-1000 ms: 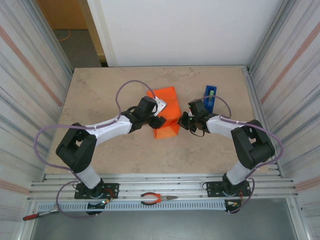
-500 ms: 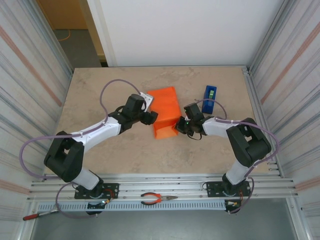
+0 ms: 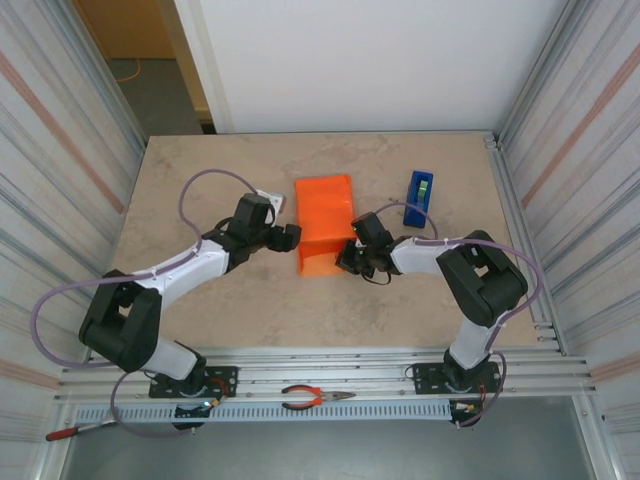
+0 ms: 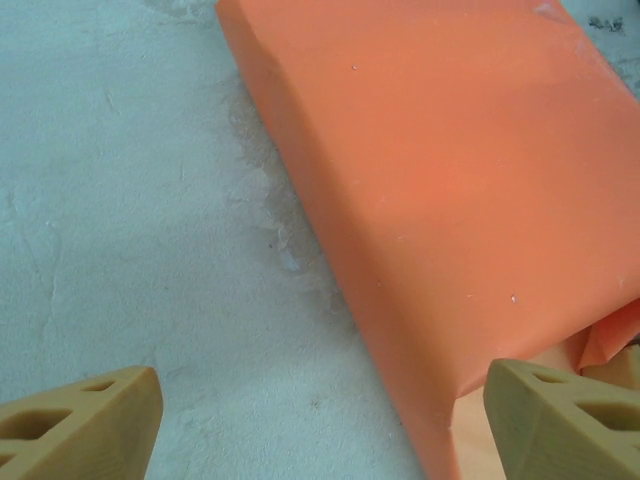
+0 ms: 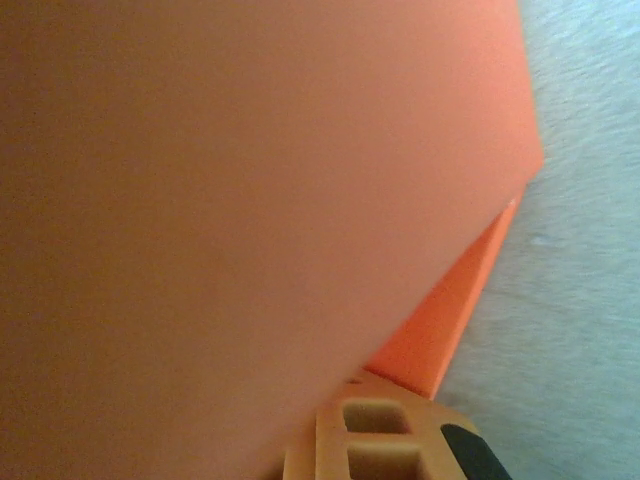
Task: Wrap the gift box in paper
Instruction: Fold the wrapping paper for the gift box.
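While the left gripper (image 3: 289, 237) stands wide open, it holds nothing. The right gripper (image 3: 346, 260), closed, touches the paper (image 3: 325, 215) at frame centre.

Left pincer (image 3: 291, 236) spread wide, right pincer (image 3: 346, 262) closed

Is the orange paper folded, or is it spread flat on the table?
Folded: the paper forms a raised block with creased edges, not a flat sheet.
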You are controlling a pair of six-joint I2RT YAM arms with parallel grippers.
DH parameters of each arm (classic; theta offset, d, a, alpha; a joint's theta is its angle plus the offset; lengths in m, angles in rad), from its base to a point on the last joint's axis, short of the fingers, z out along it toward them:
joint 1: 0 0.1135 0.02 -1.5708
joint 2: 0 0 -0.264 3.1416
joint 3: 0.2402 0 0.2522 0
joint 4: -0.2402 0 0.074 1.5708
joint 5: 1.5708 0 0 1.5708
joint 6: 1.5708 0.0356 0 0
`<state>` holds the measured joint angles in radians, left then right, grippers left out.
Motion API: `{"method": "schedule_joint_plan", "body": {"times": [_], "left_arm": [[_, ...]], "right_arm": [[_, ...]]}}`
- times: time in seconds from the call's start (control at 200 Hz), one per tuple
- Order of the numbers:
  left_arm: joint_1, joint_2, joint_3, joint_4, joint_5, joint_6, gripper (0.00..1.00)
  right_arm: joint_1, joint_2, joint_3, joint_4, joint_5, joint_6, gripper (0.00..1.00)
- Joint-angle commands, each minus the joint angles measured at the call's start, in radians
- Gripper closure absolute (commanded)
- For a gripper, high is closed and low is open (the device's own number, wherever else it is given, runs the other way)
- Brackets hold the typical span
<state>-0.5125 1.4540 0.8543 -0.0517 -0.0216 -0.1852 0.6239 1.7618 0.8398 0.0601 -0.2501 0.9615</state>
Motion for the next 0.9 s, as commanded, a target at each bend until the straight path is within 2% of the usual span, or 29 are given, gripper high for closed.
{"method": "schedule_joint_plan", "body": {"times": [0.0, 0.19, 0.491, 0.631, 0.897], "left_arm": [[0.017, -0.039, -0.018, 0.031, 0.028, -0.051, 0.13], [0.038, -0.051, -0.035, 0.05, 0.062, -0.104, 0.06], [0.052, -0.055, -0.073, 0.065, 0.095, -0.15, 0.05], [0.052, -0.057, -0.09, 0.067, 0.099, -0.163, 0.05], [0.052, -0.066, -0.124, 0.072, 0.094, -0.179, 0.04]], "right_arm": [[0.016, 0.011, 0.029, -0.023, 0.013, 0.022, 1.0], [0.001, -0.08, 0.001, -0.06, 0.044, 0.004, 1.0], [-0.109, -0.187, -0.13, -0.055, 0.045, 0.001, 1.0], [-0.152, -0.188, -0.121, -0.046, 0.023, -0.007, 1.0], [-0.13, -0.119, -0.013, -0.047, 0.0, -0.009, 1.0]]}}
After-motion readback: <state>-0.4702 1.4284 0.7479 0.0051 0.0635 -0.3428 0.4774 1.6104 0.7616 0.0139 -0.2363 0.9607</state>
